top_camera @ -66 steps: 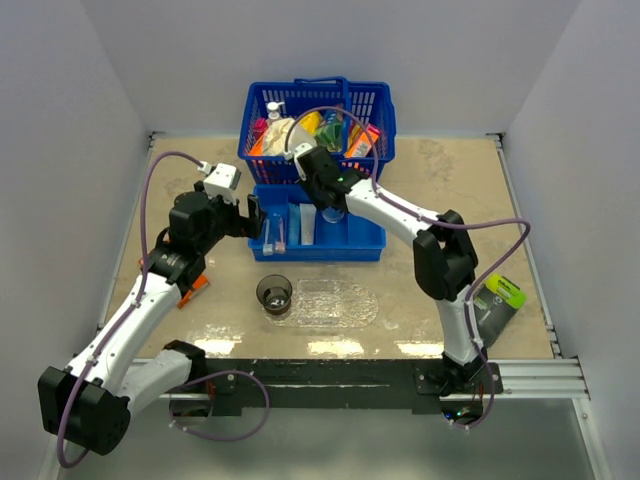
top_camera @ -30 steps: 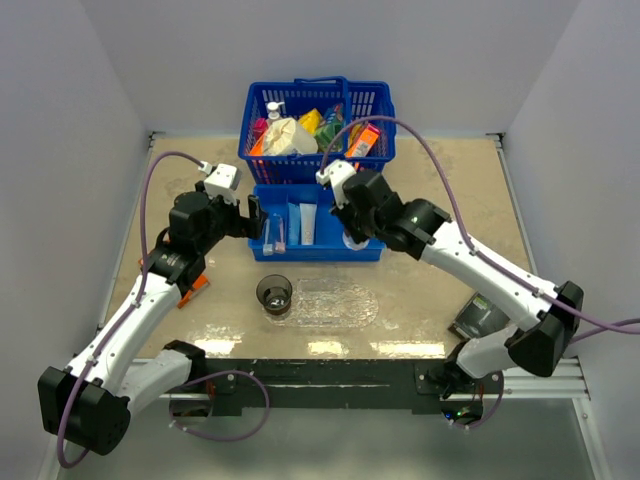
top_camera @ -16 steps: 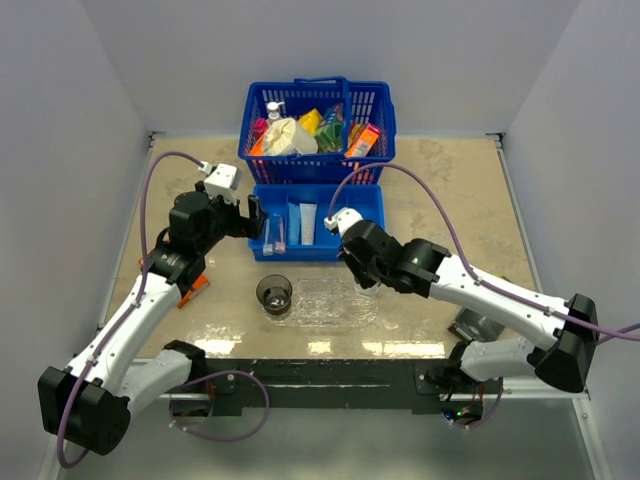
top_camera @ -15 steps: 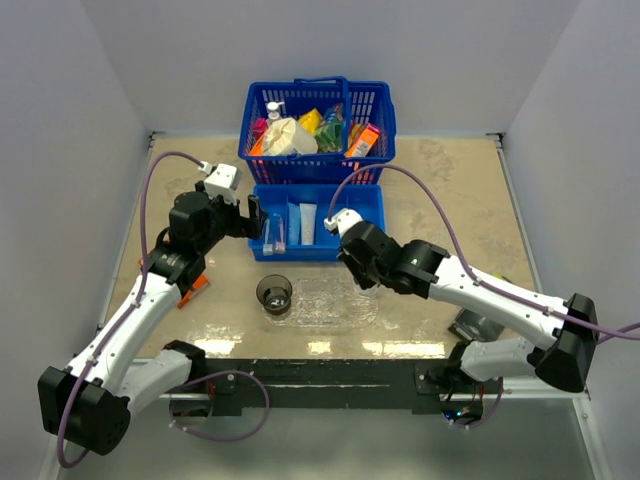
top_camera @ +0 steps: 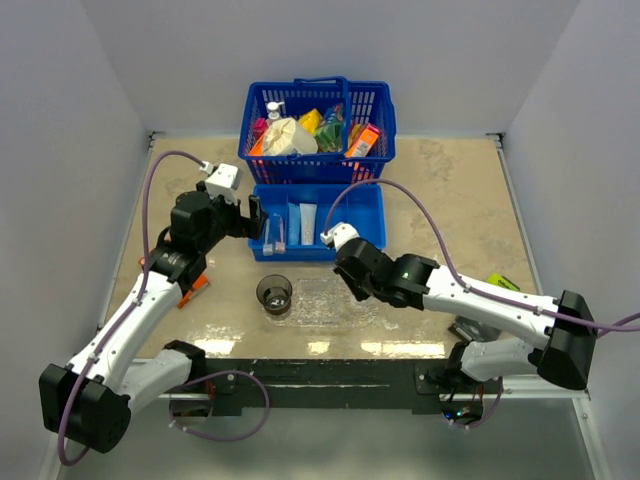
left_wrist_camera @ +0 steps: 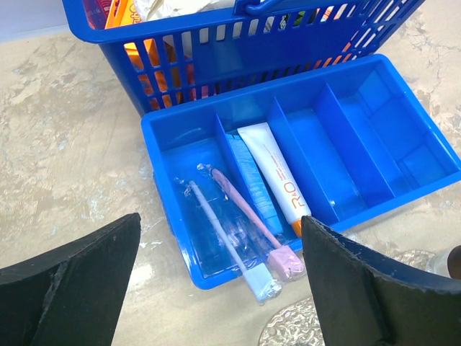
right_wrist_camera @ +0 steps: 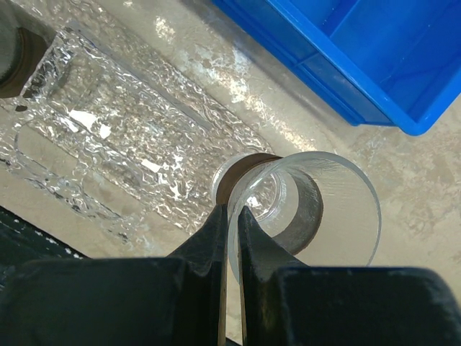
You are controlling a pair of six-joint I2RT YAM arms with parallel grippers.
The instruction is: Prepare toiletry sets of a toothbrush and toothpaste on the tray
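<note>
Two wrapped toothbrushes, one pale purple (left_wrist_camera: 223, 244) and one pink (left_wrist_camera: 247, 215), lie in the left compartment of the blue divided bin (left_wrist_camera: 173, 137). A white toothpaste tube (left_wrist_camera: 276, 173) and a blue one (left_wrist_camera: 252, 184) lie in the compartment beside them. My left gripper (left_wrist_camera: 221, 216) hangs open above the brushes, at the bin's left end (top_camera: 250, 215). My right gripper (right_wrist_camera: 233, 213) is shut on the rim of a clear cup (right_wrist_camera: 317, 205), held over the right end of the bumpy clear tray (right_wrist_camera: 108, 115). A smoky cup (top_camera: 274, 293) stands on the tray's left end (top_camera: 325, 308).
A blue handled basket (top_camera: 318, 125) full of packets and a pump bottle stands behind the bin. A green item (top_camera: 506, 289) and a dark pouch (top_camera: 468, 326) lie at the right. An orange object (top_camera: 195, 285) lies under my left arm.
My right arm has swung from the bin toward me and carried the clear cup to the tray's right end. The left arm has not moved.
</note>
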